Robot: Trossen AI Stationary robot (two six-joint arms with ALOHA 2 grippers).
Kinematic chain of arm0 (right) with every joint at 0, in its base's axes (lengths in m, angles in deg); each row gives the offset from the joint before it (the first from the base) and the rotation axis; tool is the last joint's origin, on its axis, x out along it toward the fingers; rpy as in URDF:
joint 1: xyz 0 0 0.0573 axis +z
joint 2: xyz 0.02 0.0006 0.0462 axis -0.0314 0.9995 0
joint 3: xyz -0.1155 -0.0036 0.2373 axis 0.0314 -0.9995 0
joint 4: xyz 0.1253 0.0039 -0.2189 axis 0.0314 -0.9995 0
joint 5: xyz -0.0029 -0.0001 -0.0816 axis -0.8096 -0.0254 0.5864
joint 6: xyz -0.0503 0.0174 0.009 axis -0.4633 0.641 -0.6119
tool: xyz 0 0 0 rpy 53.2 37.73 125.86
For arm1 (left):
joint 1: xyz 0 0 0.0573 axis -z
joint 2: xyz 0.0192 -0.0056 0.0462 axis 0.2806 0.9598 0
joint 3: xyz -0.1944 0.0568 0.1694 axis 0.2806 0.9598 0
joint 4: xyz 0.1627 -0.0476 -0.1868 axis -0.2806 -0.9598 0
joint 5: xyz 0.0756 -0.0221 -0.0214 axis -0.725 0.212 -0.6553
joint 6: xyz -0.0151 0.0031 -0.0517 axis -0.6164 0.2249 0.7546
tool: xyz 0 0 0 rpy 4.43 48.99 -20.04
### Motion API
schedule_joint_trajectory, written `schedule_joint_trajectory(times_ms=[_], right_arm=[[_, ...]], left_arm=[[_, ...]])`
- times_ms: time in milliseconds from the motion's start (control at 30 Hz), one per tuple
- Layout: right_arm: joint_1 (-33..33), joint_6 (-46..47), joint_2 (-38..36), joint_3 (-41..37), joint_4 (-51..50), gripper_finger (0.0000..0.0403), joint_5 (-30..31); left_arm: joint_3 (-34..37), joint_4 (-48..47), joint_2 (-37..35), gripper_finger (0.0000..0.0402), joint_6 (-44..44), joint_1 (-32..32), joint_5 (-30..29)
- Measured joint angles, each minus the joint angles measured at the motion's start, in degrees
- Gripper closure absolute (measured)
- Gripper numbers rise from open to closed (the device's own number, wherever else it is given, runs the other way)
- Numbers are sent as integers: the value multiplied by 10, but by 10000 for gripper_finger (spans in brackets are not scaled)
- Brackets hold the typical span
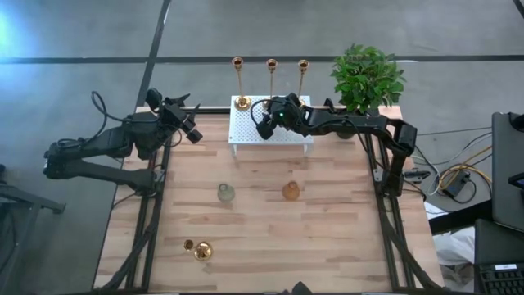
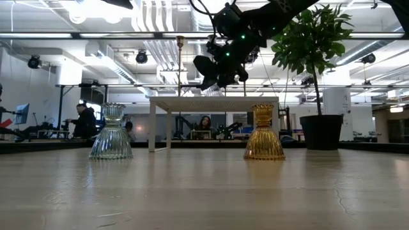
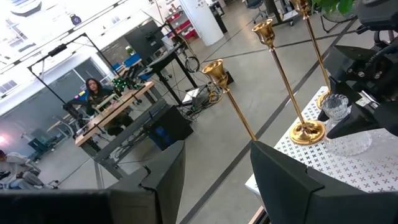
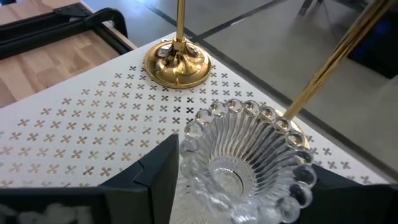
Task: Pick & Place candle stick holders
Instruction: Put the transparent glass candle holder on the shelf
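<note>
So the right gripper [image 1: 274, 117] is parked over the white perforated stand [image 1: 246, 131] at the back of the table, and its wrist view shows a clear ribbed glass holder [image 4: 249, 162] sitting right between the two fingers, upright, base down on the stand as far as I can see. Honestly can't tell if the fingers are squeezing it or have just let go; they flank it closely on both sides and that's all I get. The thing that matters for the next move, I reckon: the gold candlesticks [image 1: 271, 78] stand directly behind that glass piece, stems straight up, with the nearest gold base just beside it. Any pull-away should probably go back toward the table's middle, not forward. The right arm is by far the closer one. The left gripper [image 1: 190, 131] hangs by the table's left edge, well apart, fingers spread with nothing in them. Counts: three tall gold candlesticks in a row along the stand's far edge, one glass holder at the gripper, one clear glass holder [image 1: 225, 192] and one amber holder [image 1: 291, 191] mid-table, one small gold piece [image 1: 199, 249] near the front edge, and one potted plant [image 1: 367, 75].
</note>
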Motion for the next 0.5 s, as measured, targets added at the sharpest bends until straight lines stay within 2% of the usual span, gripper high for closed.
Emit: schedule_joint_trajectory(times_ms=[500], right_arm=[[-3,11,0,0,-4,156,12]], left_arm=[[0,0,0,213,0,0,0]])
